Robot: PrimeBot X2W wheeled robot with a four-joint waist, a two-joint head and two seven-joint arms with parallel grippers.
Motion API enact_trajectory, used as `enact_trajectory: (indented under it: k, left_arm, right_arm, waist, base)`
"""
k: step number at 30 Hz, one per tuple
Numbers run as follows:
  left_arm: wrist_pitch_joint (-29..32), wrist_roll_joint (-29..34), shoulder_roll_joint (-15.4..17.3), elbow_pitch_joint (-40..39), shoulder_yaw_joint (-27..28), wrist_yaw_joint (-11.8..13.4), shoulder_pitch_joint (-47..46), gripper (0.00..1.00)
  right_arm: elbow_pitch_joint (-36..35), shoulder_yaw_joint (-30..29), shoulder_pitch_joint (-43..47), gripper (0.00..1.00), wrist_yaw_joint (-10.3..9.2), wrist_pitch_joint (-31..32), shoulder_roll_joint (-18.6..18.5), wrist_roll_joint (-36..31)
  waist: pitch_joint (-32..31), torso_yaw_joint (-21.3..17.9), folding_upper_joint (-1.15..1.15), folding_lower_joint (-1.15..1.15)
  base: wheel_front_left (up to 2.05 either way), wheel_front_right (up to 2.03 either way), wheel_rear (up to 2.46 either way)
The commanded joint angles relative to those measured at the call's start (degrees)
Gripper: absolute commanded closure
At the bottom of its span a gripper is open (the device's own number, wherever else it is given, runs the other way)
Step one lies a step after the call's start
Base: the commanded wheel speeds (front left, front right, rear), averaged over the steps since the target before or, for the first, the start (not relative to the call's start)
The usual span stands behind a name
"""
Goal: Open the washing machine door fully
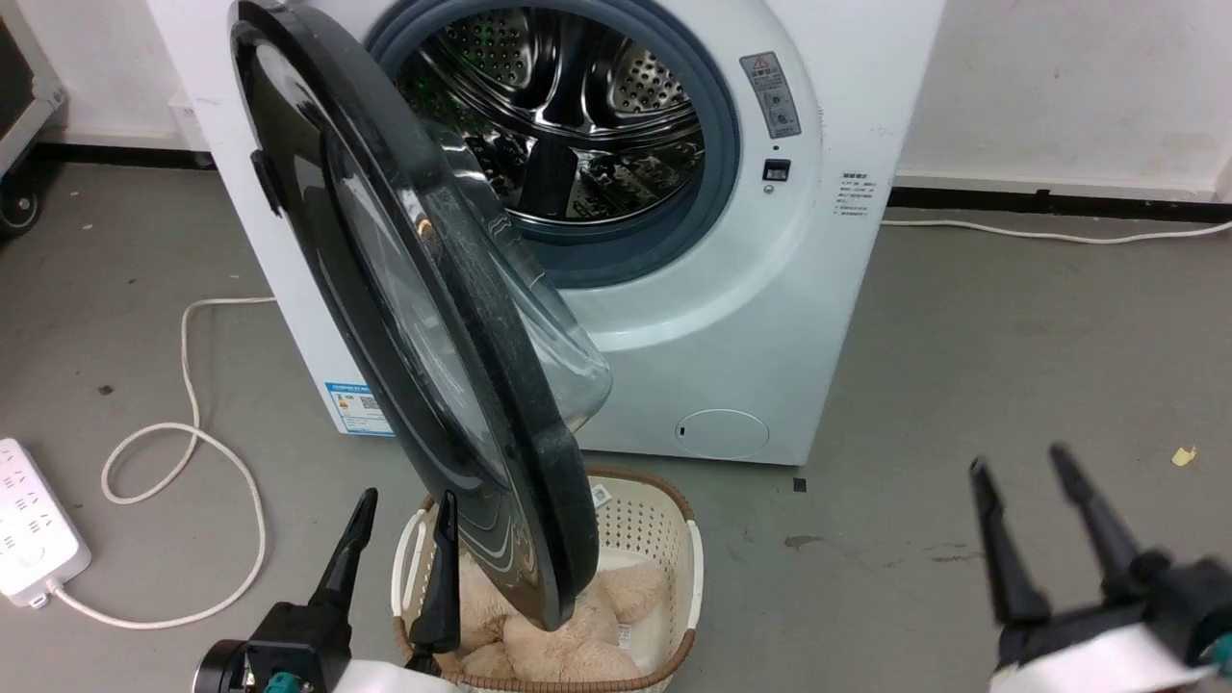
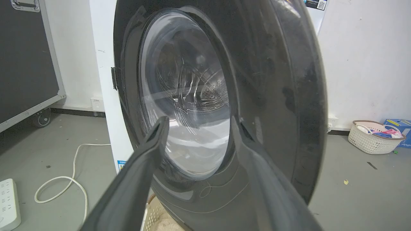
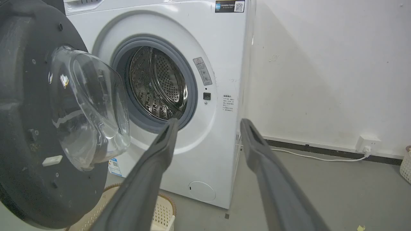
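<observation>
one washing machine door (image 1: 414, 318), two tools (image 1: 408, 496) (image 1: 1018, 456), two baskets (image 1: 664, 539) (image 2: 369, 141), one power strip (image 1: 34, 525)

The grey floor (image 1: 962, 337) carries the washer (image 1: 847, 144) at its far edge by the wall (image 1: 1059, 87), with a basket (image 1: 664, 539) just in front. To the left lie a power strip (image 1: 34, 525) and a looped cable (image 1: 192, 423), a wheeled case (image 2: 25, 64) beyond them. To the right lie a second cable (image 1: 1059, 234) along the wall, a yellow scrap (image 1: 1183, 455), and another basket (image 2: 372, 141) beside a blue box (image 2: 398, 123).

Washing machine door (image 1: 423, 318): glossy black rim w/ bulging clear glass centre, hinged at left, swung out roughly halfway, edge-on toward near side.
</observation>
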Motion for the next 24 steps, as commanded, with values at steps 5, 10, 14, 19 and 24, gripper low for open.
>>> enact_trajectory:
  k: [5, 10, 14, 19, 24]
  left_arm:
    - [0.0, -0.1, 0.4, 0.7, 0.0, 0.6, 1.3, 0.00]
    - [-0.1, 0.2, 0.4, 1.4, 0.0, 1.4, 1.7, 0.00]
    - [-0.2, 0.0, 0.1, 1.2, 0.0, 1.6, 1.5, 1.00]
    - [-0.2, -0.1, 0.4, 1.0, 0.0, 1.3, 1.1, 1.00]
    - [-0.3, -1.7, -0.4, -4.7, 3.0, 2.2, -0.9, 1.00]
  right_arm:
    - [0.4, -0.6, 4.5, 0.00, -0.04, -1.5, 3.8, -3.1]
    - [0.3, -0.4, 5.8, 0.00, -0.04, -2.1, 5.1, -3.7]
    - [0.2, -0.7, 5.8, 0.00, -0.04, -2.1, 5.4, -3.9]
    - [0.1, -1.3, 5.3, 0.00, -0.04, -1.8, 5.5, -4.1]
    - [0.1, -1.7, 4.8, 0.00, -0.04, -1.7, 5.6, -3.9]
  waist:
    - [0.0, -0.4, 0.00, 0.00]
    - [0.0, -0.8, 0.00, 0.00]
    - [-0.1, -0.5, 0.00, 0.00]
    - [-0.1, -0.5, 0.00, 0.00]
    - [0.0, -0.5, 0.00, 0.00]
  base:
    - [0.00, 0.00, 0.00]
    - [0.00, 0.00, 0.00]
    - [0.00, 0.00, 0.00]
    - [0.00, 0.00, 0.00]
    - [0.00, 0.00, 0.00]
